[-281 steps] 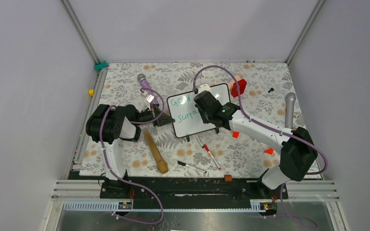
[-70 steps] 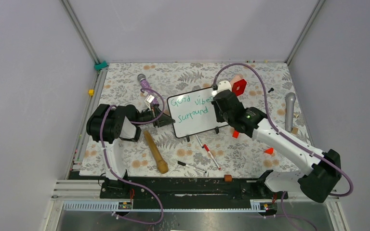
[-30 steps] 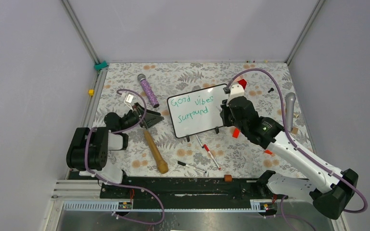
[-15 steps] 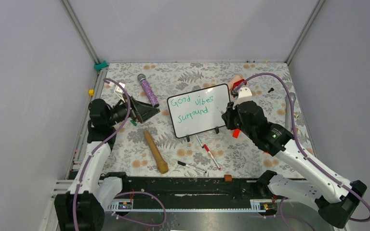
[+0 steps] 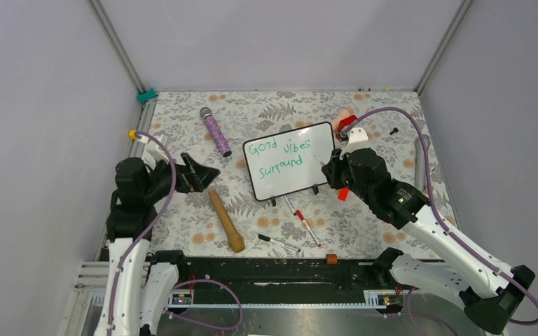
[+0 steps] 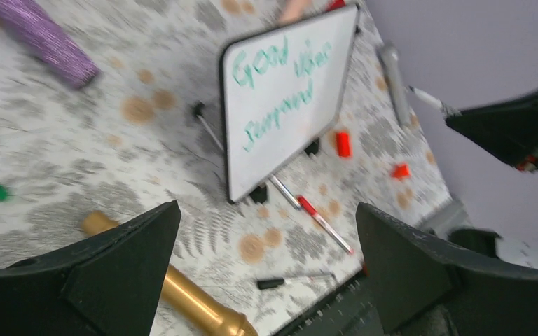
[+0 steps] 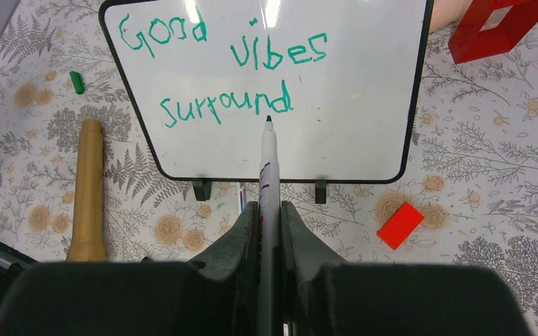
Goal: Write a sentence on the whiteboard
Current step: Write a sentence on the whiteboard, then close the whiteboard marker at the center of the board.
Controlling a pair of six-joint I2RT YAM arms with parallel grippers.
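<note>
Two green lines, "Good vibes" over "Surround", make up the sentence (image 7: 224,108) on the whiteboard (image 7: 354,105), which sits mid-way across the table (image 5: 378,119). Your right gripper (image 7: 269,213) is clamped on the marker (image 7: 267,164), its tip just under the final "d". Press hard and the whiteboard may slide or tip, because your left gripper (image 6: 267,210) gapes empty, well apart from it. A dragged tip could smear ink. You cannot tell whether the tip touches, and the left wrist view is blurred.

I work in a lab test cell: plain pale grey walls (image 5: 35,140) and bare aluminium frame posts (image 5: 117,45) box in my floral-patterned counter (image 5: 280,108).
</note>
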